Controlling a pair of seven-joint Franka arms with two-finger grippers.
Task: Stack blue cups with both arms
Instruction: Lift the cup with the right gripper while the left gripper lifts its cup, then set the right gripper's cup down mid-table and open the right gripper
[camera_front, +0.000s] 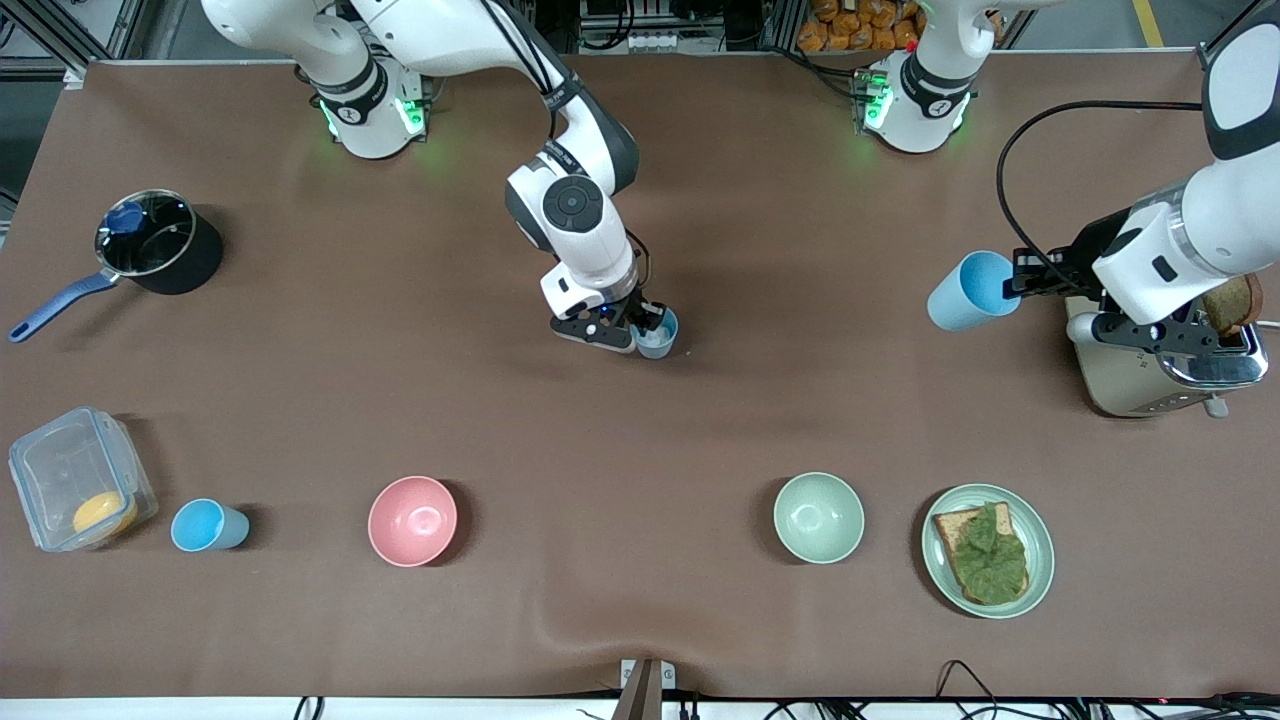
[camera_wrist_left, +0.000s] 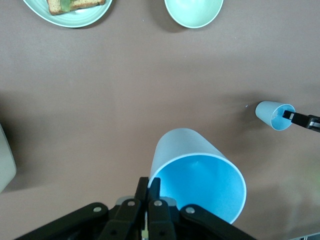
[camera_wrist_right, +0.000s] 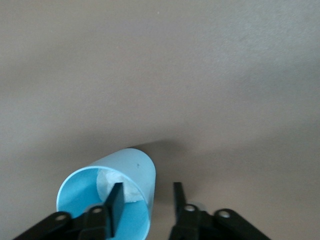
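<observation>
three blue cups show. we see the right gripper (camera_front: 648, 330) low at mid-desk, fingers parted astride the rim of a standing cup (camera_front: 657, 335), one inside, one outside. the left gripper (camera_front: 1022, 275) pinches a tilted cup (camera_front: 968, 291) aloft beside the toaster (camera_front: 1160, 370). a third cup (camera_front: 207, 525) sits by the container (camera_front: 75, 478).

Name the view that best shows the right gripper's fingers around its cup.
Right wrist view: the right gripper stands open astride the cup's wall. Front view shows the gripper at that cup small; left wrist view shows only one fingertip inside it.
</observation>
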